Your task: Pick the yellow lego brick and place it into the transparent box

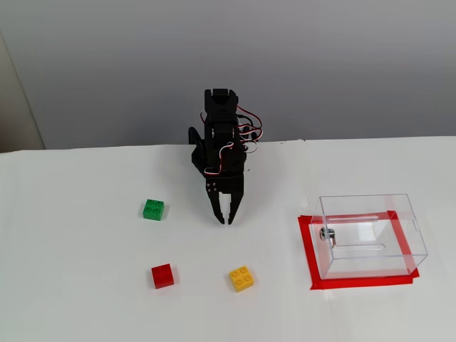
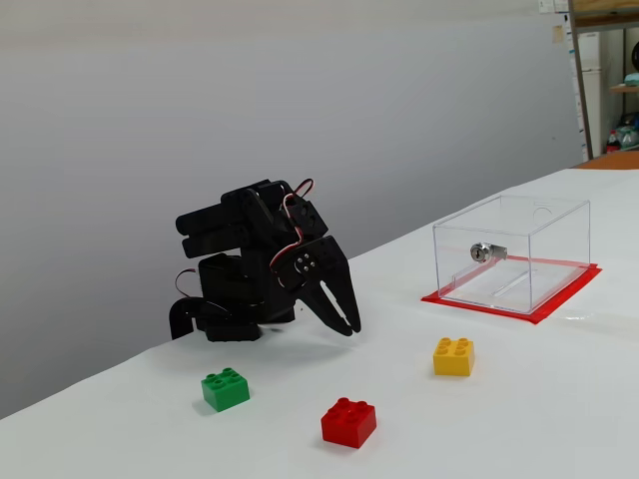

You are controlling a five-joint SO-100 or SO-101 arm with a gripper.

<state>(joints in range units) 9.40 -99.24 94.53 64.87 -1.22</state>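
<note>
task not started: transparent box (image 1: 367, 235) sits empty on its red mat (image 1: 308, 246), gripper (image 1: 226, 220) folded near the arm base, nearly closed and holding nothing, yellow lego brick (image 1: 241, 278) untouched on the table between red brick (image 1: 162, 275) and box.

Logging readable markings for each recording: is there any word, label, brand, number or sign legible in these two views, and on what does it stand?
None can be read in either fixed view.
The yellow lego brick, red brick and green brick: stud tops too small to show any lettering.
The transparent box, its metal fitting and the gripper: no print visible.
Shelf items at the far right: too blurred to read.
</note>
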